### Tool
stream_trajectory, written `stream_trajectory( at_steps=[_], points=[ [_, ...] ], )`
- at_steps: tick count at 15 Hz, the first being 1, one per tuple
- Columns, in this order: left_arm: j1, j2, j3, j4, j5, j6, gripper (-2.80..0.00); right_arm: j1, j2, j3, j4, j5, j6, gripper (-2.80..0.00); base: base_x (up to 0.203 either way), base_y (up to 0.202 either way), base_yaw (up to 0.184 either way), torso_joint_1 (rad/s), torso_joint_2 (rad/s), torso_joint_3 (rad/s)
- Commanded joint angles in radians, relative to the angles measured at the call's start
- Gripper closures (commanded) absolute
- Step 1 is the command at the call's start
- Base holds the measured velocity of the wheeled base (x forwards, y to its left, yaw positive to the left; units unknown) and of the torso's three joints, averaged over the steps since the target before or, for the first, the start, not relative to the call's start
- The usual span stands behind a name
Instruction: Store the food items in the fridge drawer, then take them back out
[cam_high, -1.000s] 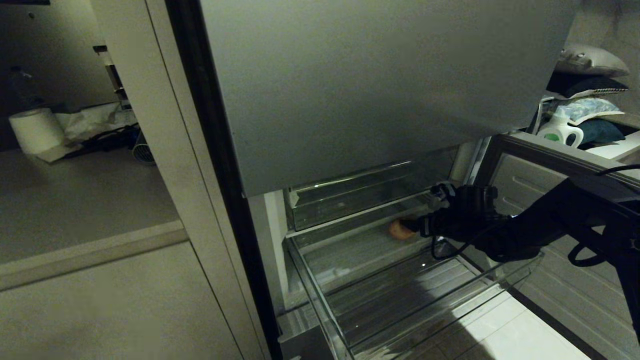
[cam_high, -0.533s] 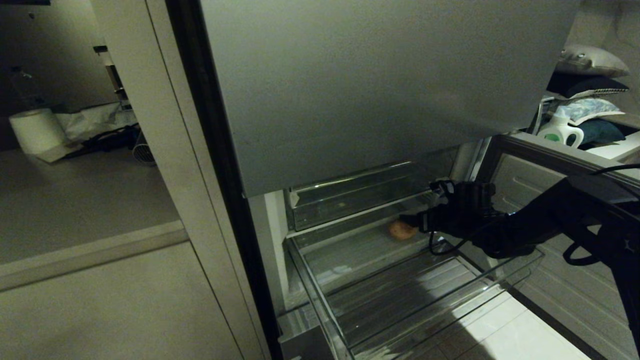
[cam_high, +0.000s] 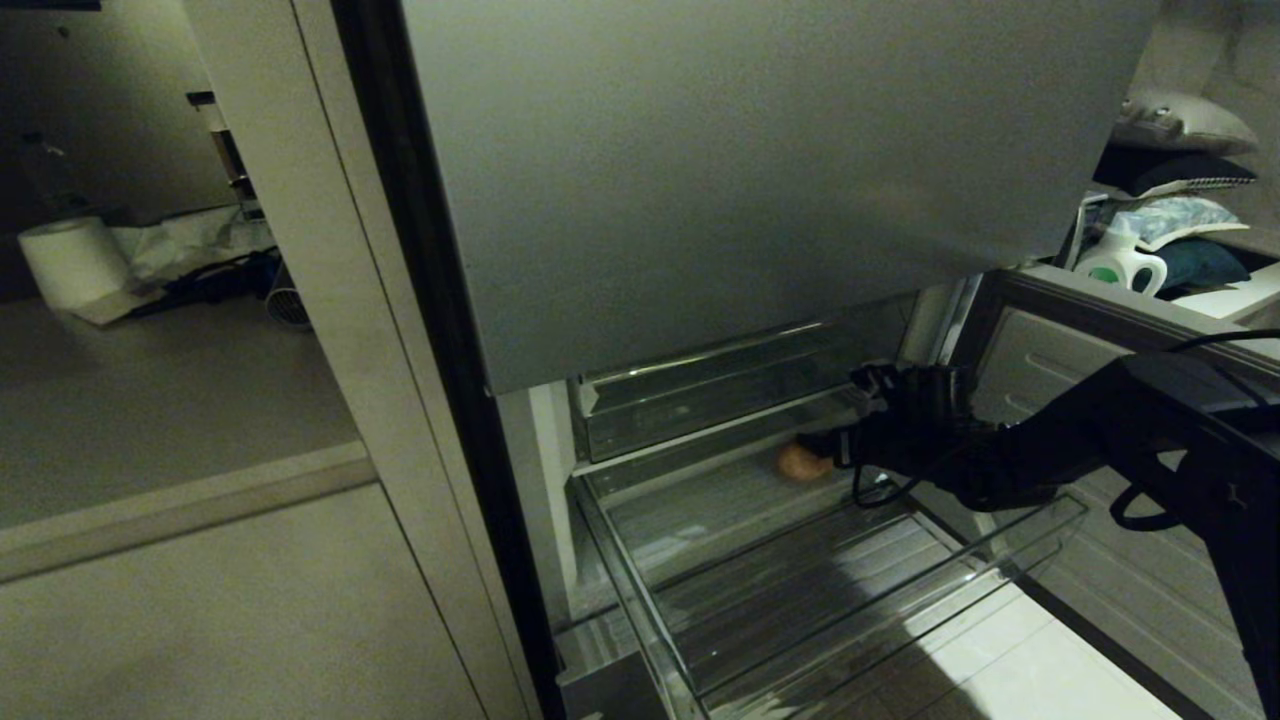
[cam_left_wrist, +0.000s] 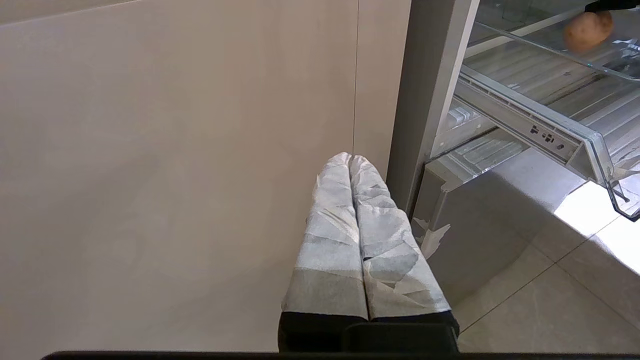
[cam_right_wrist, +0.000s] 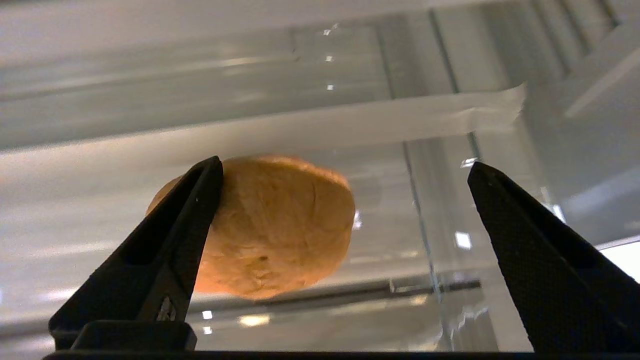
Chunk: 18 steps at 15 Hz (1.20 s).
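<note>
Drawer (cam_high: 640, 610): pulled out, clear rim nearest.
Right pincer (cam_right_wrist: 345, 200): spread wide, one finger (cam_right_wrist: 190, 220) against the lump (cam_right_wrist: 280, 225) — centre it before closing.
Lump: lies at the drawer's back.
Left pincer (cam_left_wrist: 352, 165): pressed together, parked beside the fridge.

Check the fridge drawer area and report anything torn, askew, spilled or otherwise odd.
Torn white tape scraps cling to the grey panel below the pulled-out fridge drawer, with another scrap at the drawer's front corner. No spill shows. The orange-brown food item lies on the ridged floor, off-centre between the right pincer's open jaws, beside one finger.
</note>
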<state>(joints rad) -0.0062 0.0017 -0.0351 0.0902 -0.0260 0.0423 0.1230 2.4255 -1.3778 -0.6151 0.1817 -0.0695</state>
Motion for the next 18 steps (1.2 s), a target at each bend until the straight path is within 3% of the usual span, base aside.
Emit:
stream_trajectory(
  at_steps=[1, 6, 8, 18],
  points=[
    [0.0, 0.001, 0.0, 0.0, 0.0, 0.001, 0.0, -0.005, -0.016, 0.024, 0.015, 0.001, -0.024, -2.8, 0.0, 0.0, 0.0, 0.0, 0.0, 0.0],
    [0.0, 0.001, 0.0, 0.0, 0.0, 0.001, 0.0, -0.004, -0.209, 0.292, -0.01, 0.006, -0.032, -2.8, 0.0, 0.0, 0.0, 0.0, 0.0, 0.0],
    [0.0, 0.001, 0.0, 0.0, 0.0, 0.001, 0.0, -0.003, -0.28, 0.398, -0.11, 0.011, -0.045, -2.8, 0.0, 0.0, 0.0, 0.0, 0.0, 0.0],
    [0.0, 0.001, 0.0, 0.0, 0.0, 0.001, 0.0, -0.003, -0.221, 0.409, -0.135, 0.062, -0.047, -2.8, 0.0, 0.0, 0.0, 0.0, 0.0, 0.0]
  ],
)
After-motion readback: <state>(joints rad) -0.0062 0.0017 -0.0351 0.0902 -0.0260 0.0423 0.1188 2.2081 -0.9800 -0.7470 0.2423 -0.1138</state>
